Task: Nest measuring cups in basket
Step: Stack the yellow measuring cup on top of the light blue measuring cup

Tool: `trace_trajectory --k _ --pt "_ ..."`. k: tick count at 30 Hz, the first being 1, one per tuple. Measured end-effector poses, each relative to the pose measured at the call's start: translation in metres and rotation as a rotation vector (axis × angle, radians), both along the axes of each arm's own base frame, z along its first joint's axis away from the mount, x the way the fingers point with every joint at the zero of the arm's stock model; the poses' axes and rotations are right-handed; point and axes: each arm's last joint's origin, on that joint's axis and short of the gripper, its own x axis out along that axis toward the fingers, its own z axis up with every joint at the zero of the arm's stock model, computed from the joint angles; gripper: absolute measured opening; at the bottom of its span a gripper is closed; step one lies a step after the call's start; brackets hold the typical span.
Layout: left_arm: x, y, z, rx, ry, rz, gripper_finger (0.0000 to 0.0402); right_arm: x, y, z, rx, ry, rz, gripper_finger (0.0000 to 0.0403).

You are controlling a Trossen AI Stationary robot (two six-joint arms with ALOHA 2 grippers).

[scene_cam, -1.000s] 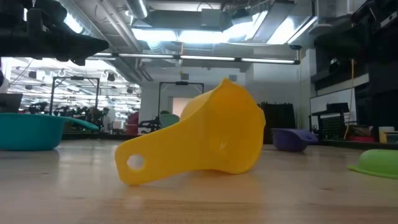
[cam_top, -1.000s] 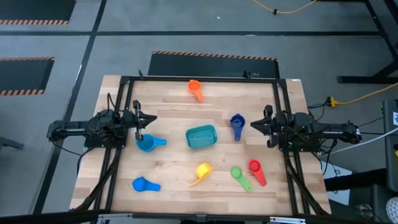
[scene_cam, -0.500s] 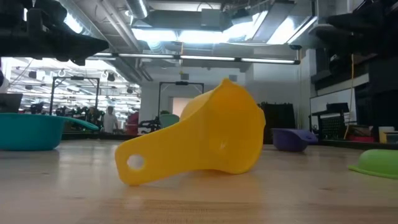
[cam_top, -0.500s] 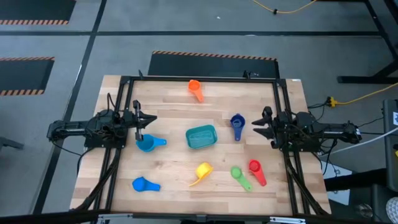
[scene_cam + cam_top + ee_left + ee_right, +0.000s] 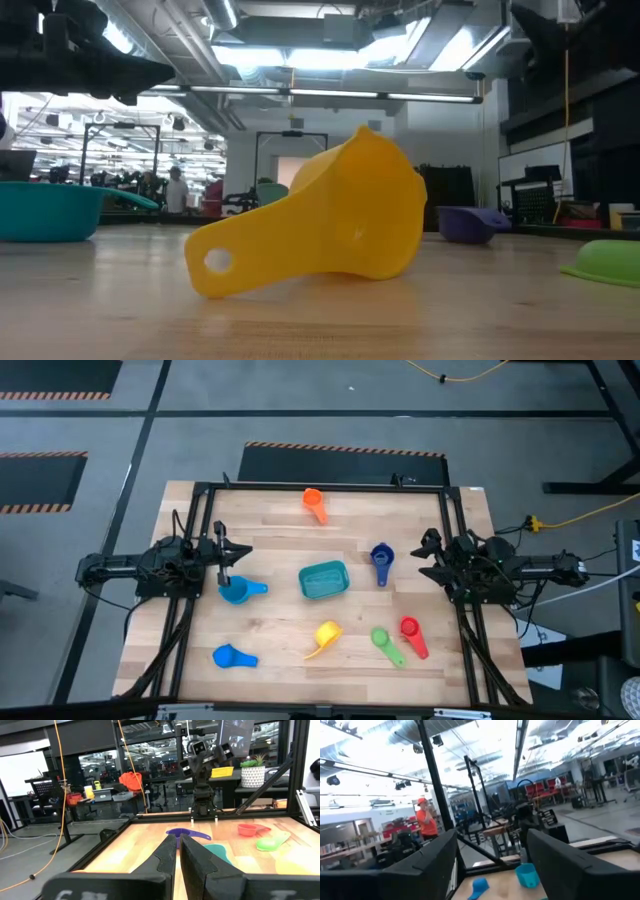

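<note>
You have the whole job ahead of you — no cup sits in the basket (image 5: pixel 324 580), which lies empty at the centre of the worktop (image 5: pixel 270 640) in the high view.

Start at the bottom of that frame: a light blue cup (image 5: pixel 232 657) lies at lower left, the yellow cup (image 5: pixel 325 635) at lower centre tipped on its side, with the green cup (image 5: pixel 384 641) and red cup (image 5: pixel 411 634) side by side to its right.

In the middle band, the second light blue cup (image 5: pixel 238 591) rests left of the basket, just beside the left claw (image 5: pixel 224 557), whose fingers are pressed nearly together and hold nothing. The dark blue cup (image 5: pixel 381 560) sits right of the basket, near the right claw (image 5: pixel 428 558); its fingers stand wide apart, empty, raised off the worktop — its wrist view looks out at the room.

At the top of the frame, the orange cup (image 5: pixel 314 504) lies alone, well apart from the rest.

Only seven cups show. Judging from this, all of the gathering and nesting is left, and the dark blue cup looks the handiest first pick for the right arm.
</note>
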Motion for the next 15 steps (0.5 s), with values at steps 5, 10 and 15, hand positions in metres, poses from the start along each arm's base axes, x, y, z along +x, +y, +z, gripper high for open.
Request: trace_trajectory --k 5,10,15 --pt "0.0 0.0 0.0 0.0 0.0 0.0 0.0016 0.019 0.007 0.031 -0.007 0.074 0.047 0.0245" --pt "0.0 0.0 0.0 0.0 0.0 0.0 0.0016 0.048 0.021 0.06 -0.097 0.209 0.108 0.0245" --pt "0.0 0.0 0.0 0.0 0.0 0.0 0.0016 0.079 0.044 0.072 -0.147 0.349 0.195 0.0245"
